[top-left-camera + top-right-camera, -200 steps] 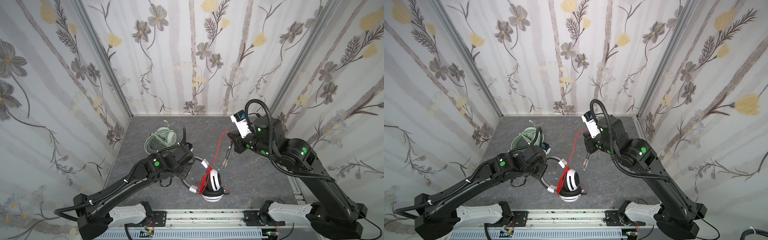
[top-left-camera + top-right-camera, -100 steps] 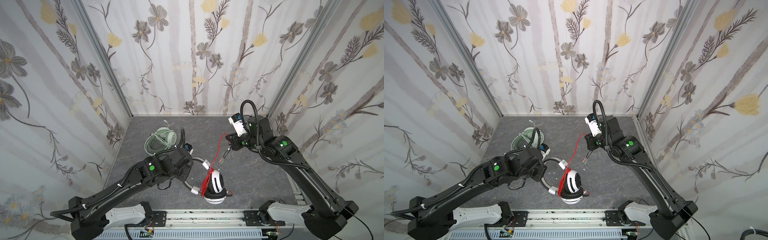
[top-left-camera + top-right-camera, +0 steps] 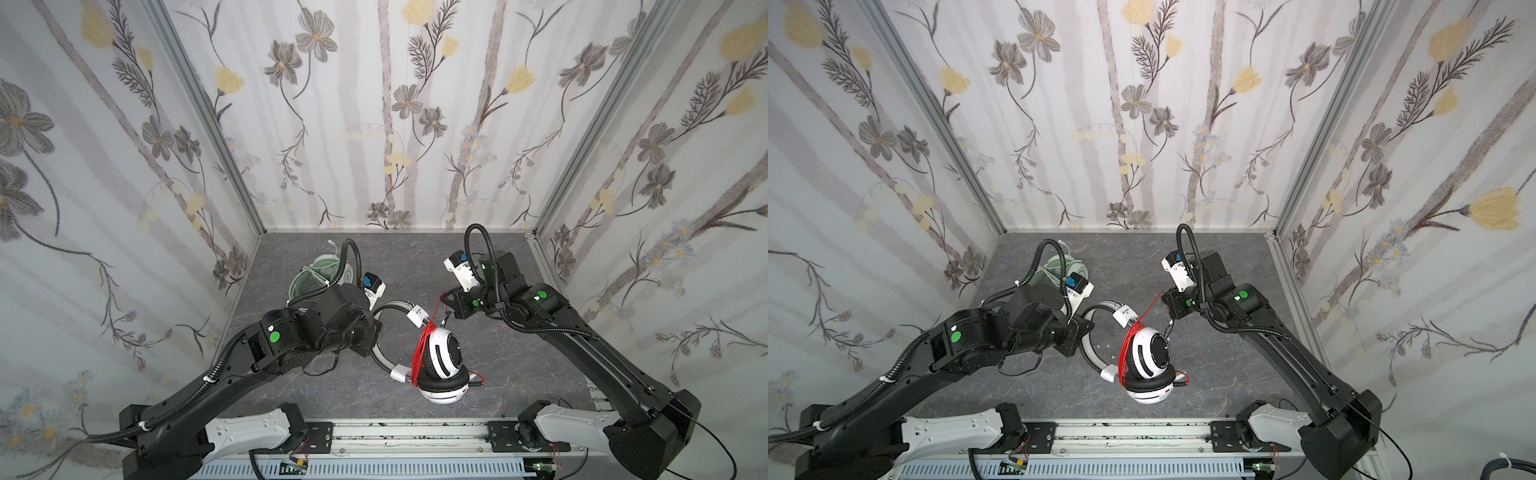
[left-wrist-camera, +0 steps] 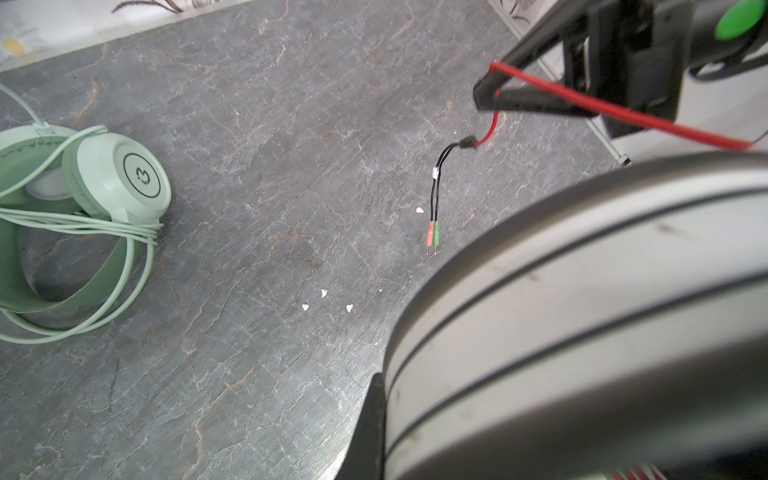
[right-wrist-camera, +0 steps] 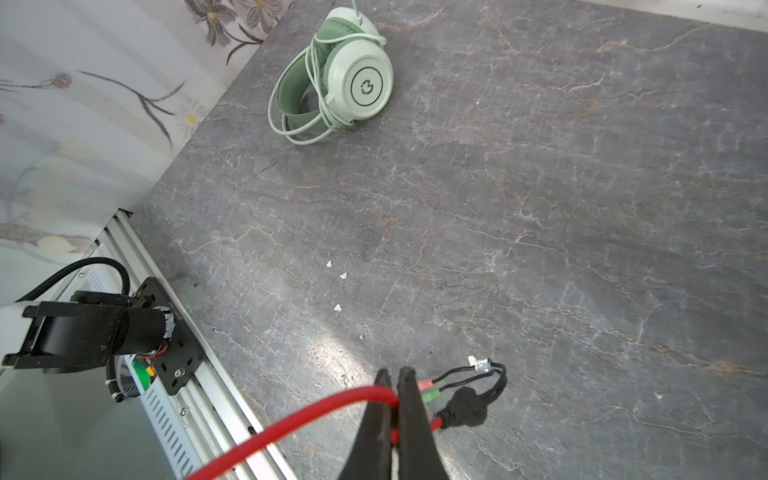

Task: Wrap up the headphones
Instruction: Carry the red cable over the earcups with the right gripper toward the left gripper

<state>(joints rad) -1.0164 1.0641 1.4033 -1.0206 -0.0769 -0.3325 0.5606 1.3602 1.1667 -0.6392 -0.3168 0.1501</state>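
The white-and-black headphones (image 3: 442, 365) (image 3: 1150, 361) are held near the front middle, their thin red cable (image 3: 422, 347) (image 5: 291, 419) wound round the earcups. My left gripper (image 3: 374, 332) (image 3: 1079, 336) is shut on the headband (image 4: 582, 311), which fills much of the left wrist view. My right gripper (image 3: 444, 297) (image 3: 1167, 297) (image 5: 392, 378) is shut on the red cable close to its black splitter (image 5: 461, 403). The pink and green plugs (image 4: 432, 237) hang below it. The mint green headphones (image 3: 328, 270) (image 5: 353, 83) lie at the back left with their cable wound round them.
Small white crumbs (image 4: 324, 293) (image 5: 336, 307) dot the grey floor. Floral walls close in the back and both sides. A metal rail (image 3: 395, 436) runs along the front edge, with the left arm's base (image 5: 95, 332) on it.
My right gripper has come down and a little left toward the white headset, still holding the red cable. The left arm has shifted the headset slightly to the right.
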